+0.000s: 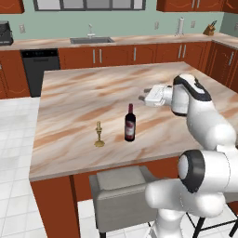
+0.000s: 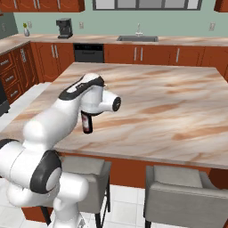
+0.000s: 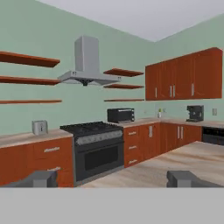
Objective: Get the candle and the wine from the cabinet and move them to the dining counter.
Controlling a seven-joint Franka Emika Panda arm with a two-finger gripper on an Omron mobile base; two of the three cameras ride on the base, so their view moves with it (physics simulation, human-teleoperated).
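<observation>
The wine (image 1: 130, 123), a dark bottle with a maroon neck and pale label, stands upright on the dining counter (image 1: 79, 93) near its front edge. The candle (image 1: 99, 135) in its brass holder stands just left of it. My gripper (image 1: 148, 95) hovers open above the counter, behind and to the right of the bottle, holding nothing. In the right base view my arm covers only the top of the wine (image 2: 87, 124). In the hand view the gripper (image 3: 113, 179) has its fingertips (image 3: 41, 178) wide apart and faces the cabinet (image 3: 28, 80), whose open wooden shelves are bare.
Grey stools (image 1: 121, 186) (image 2: 178, 187) stand at the island's near side. The hand view looks across the counter (image 3: 192, 162) to a stove (image 3: 94, 144) under a hood, a toaster (image 3: 39, 127) and a microwave (image 3: 120, 115). A sink (image 1: 91, 40) sits on the far wall counter.
</observation>
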